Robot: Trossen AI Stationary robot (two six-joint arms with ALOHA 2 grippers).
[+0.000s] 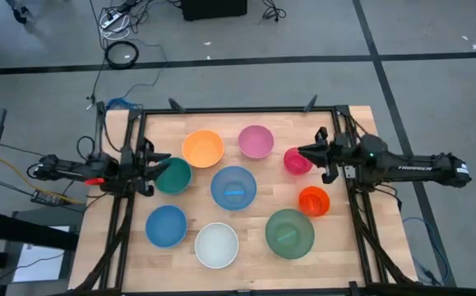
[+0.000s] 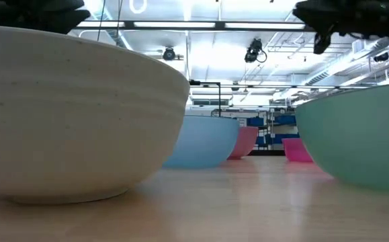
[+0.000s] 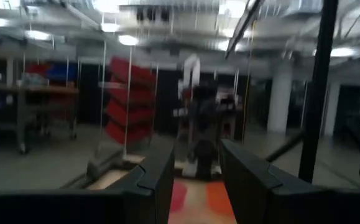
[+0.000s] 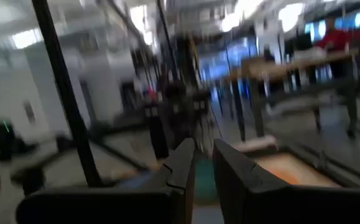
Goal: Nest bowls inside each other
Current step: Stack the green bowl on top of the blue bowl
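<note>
Nine bowls stand apart on the wooden table [image 1: 254, 271], each on its base: orange [image 1: 203, 148], pink [image 1: 256, 141], magenta-red [image 1: 295, 163], teal green [image 1: 175, 177], blue [image 1: 233, 187], a second blue [image 1: 166, 226], white [image 1: 216, 245], sage green [image 1: 289, 233] and small orange-red [image 1: 313, 201]. My left gripper [image 1: 164, 159] hangs open at the table's left edge, above the teal bowl's far rim, with nothing between its fingers [image 3: 195, 152]. My right gripper [image 1: 305, 152] hangs at the right edge above the magenta-red bowl, its fingers a little apart and empty [image 4: 203, 149].
A black frame [image 1: 238, 109] runs along the table's far edge and down both sides, where the arms are mounted. In the low view the white bowl [image 2: 66, 114] and the sage green bowl [image 2: 362, 134] stand nearest, with bare wood between them.
</note>
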